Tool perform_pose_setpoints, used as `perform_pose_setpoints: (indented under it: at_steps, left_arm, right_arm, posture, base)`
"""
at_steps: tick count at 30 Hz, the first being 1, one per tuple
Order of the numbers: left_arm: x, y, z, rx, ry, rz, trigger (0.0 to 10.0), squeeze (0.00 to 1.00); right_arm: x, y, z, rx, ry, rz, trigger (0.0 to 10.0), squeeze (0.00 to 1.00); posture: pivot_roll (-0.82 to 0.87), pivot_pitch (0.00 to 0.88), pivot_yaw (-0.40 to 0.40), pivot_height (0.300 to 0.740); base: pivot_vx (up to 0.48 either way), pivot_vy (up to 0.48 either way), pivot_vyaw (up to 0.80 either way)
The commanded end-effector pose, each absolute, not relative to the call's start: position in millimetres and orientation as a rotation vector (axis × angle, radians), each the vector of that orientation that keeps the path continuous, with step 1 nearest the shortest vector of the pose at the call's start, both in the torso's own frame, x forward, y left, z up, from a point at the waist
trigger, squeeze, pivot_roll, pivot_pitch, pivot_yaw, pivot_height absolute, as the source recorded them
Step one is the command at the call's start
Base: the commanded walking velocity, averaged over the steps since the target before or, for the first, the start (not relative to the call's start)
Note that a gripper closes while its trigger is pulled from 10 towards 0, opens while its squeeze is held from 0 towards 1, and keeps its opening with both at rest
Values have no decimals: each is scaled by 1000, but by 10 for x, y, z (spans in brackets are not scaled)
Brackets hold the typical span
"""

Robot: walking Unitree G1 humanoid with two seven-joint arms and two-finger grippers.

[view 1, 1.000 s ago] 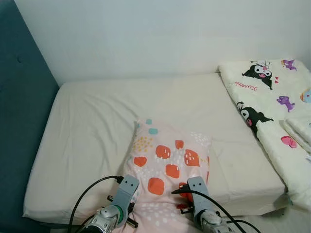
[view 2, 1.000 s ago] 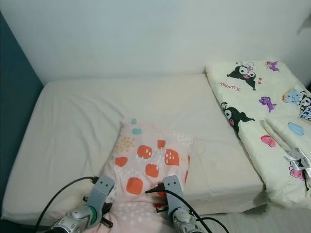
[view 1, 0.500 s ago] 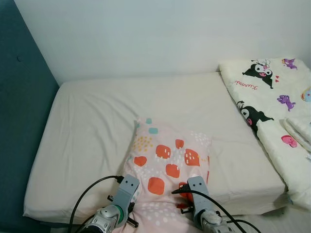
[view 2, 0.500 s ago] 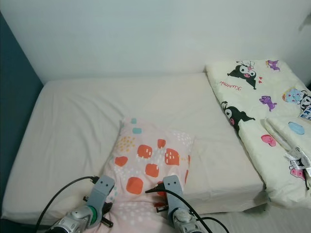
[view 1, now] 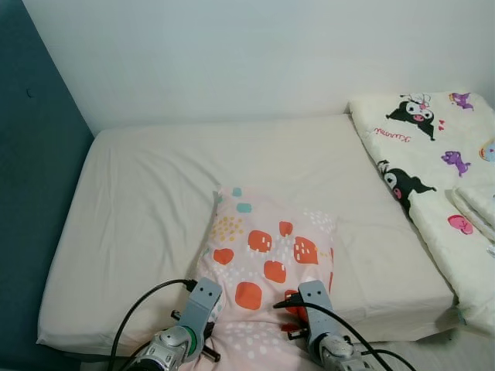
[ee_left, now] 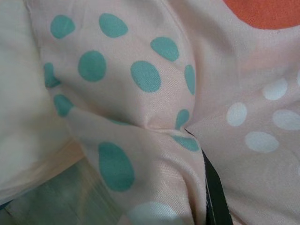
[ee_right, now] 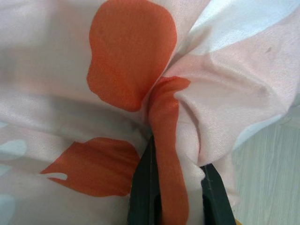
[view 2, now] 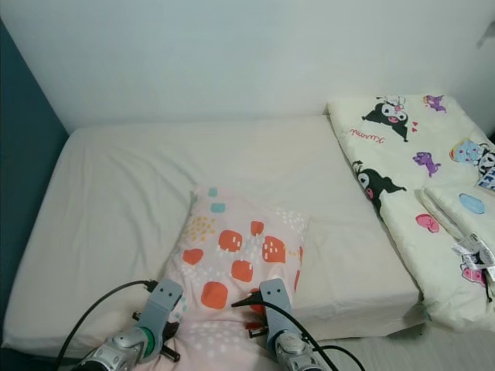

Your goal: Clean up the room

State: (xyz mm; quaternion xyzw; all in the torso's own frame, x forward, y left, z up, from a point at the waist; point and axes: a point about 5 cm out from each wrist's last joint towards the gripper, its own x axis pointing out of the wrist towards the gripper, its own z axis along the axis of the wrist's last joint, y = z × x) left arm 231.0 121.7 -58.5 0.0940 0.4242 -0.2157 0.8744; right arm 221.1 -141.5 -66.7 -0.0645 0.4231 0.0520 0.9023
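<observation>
A: Biggest first?
B: Bed [view 1: 155, 193] with a cream sheet, teal headboard [view 1: 31, 193] on the robot's left, white wall behind. Cartoon-print quilt [view 1: 433, 154] on the right, cut off at the frame edge.
A: Task item?
B: Pink pillow [view 1: 267, 259] with orange and teal spots, lying on the near part of the bed, its near end reaching the mattress edge. That end is partly hidden behind both arms.
A: Grippers?
B: Right gripper [ee_right: 176, 187]: fingers narrow, pinching a fold of pillow fabric between them. Left gripper [ee_left: 213, 187]: one black finger [ee_left: 214, 197] showing against bunched fabric, the rest covered. Can't tell how far open it is.
A: Floor?
B: A strip of pale floor [ee_right: 267, 173] past the pillow corner.
</observation>
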Motion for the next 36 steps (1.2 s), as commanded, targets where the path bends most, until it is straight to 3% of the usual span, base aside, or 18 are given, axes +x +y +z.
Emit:
perform_pose_setpoints:
  at_steps: [1, 28, 36]
  left_arm:
    - [2173, 1286, -681, 208, 958, -438, 10000, 0]
    - [2172, 1296, -682, 202, 941, -416, 10000, 0]
    - [2211, 1333, -657, 114, 911, -342, 10000, 0]
  right_arm:
    - [2043, -1492, -771, -136, 954, 89, 10000, 0]
    - [2022, -1496, -782, -135, 960, 92, 10000, 0]
    - [2018, -1498, -784, -137, 960, 94, 10000, 0]
  posture:
    - [33, 54, 30, 740]
    - [31, 58, 29, 740]
    - [31, 60, 28, 740]
  base:
    - [0, 0, 0]
    - [0, 0, 0]
    - [0, 0, 0]
